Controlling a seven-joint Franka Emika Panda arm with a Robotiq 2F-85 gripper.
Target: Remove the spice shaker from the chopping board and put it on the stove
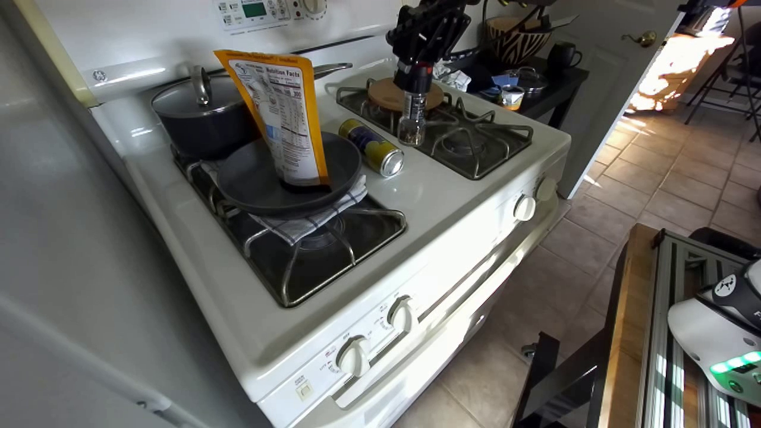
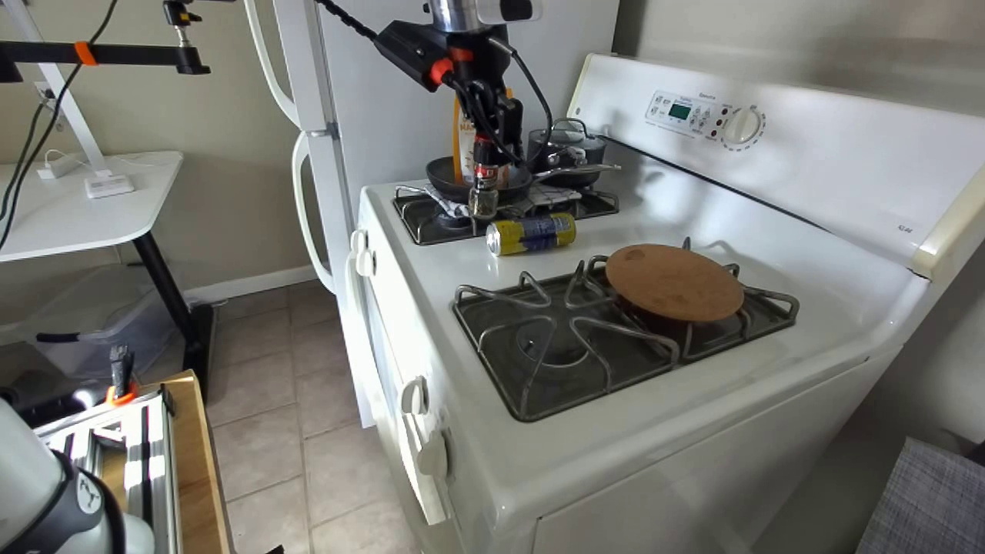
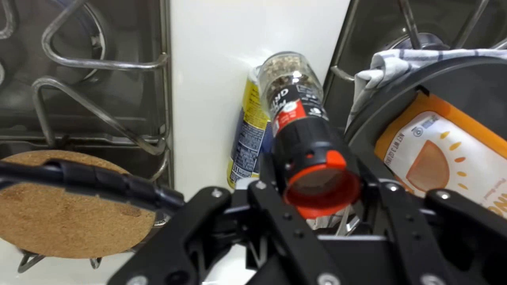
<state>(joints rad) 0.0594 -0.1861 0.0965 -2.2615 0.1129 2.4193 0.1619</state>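
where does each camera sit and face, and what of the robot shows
An exterior view: raised at the pan end of the stove, looking down toward the door; gripper and robot base show.
An exterior view: raised at the chopping board end, looking down toward the fridge; gripper, arm and robot base show.
Wrist view: on the arm, looking down past the foreground gripper at the held spice shaker.
Both exterior views share stove, spice shaker, chopping board and robot base.

A: It's a kitchen, clear as day! White gas stove point(image 1: 434, 193) right at the dial's centre in an exterior view!
B: Yes, and there's a lidded pot point(image 1: 202, 134) on it at ten o'clock!
A: Also in an exterior view: fridge point(image 2: 400, 127) at eleven, tiled floor point(image 2: 254, 435) at eight!
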